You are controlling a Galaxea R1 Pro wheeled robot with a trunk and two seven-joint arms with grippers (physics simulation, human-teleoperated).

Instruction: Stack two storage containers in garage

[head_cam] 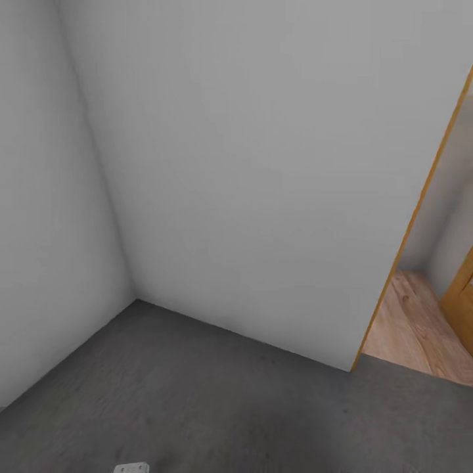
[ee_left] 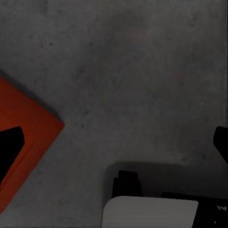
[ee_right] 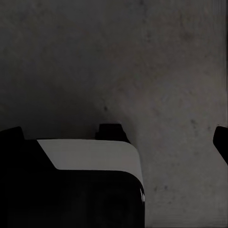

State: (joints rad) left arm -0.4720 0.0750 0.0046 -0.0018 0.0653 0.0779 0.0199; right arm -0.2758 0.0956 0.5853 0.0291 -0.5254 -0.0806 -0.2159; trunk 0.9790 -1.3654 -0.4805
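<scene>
Storage container: garage, on concrete floor

Storage container (ee_left: pixel 23 142); one orange-red corner seen, lying on the floor (ee_left: pixel 133 76) beside the left tool (ee_left: pixel 114 145); rigid smooth walls, judged light, somewhat slippery; best taken by a long rim wall; left tool spread wide, holding nothing; right tool (ee_right: pixel 116 135) likewise wide, over bare floor; doorway (head_cam: pixel 420 309) elsewhere.
</scene>
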